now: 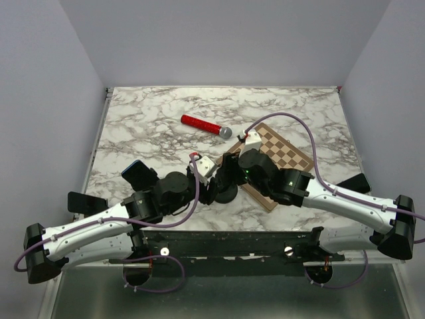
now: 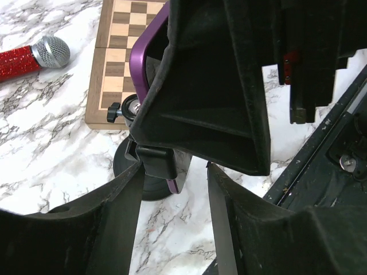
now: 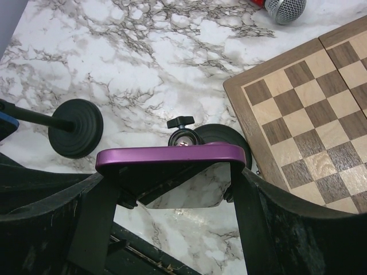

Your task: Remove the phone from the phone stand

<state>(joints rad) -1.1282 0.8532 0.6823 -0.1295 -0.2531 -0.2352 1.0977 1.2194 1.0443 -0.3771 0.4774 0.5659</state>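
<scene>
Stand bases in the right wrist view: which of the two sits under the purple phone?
The base next to the chessboard, below the purple phone; the other base, with a rod, stands apart.

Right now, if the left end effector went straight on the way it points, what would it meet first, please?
Probably the stand's black clamp holding the purple phone, just ahead of the left end effector; depth is unclear.
</scene>
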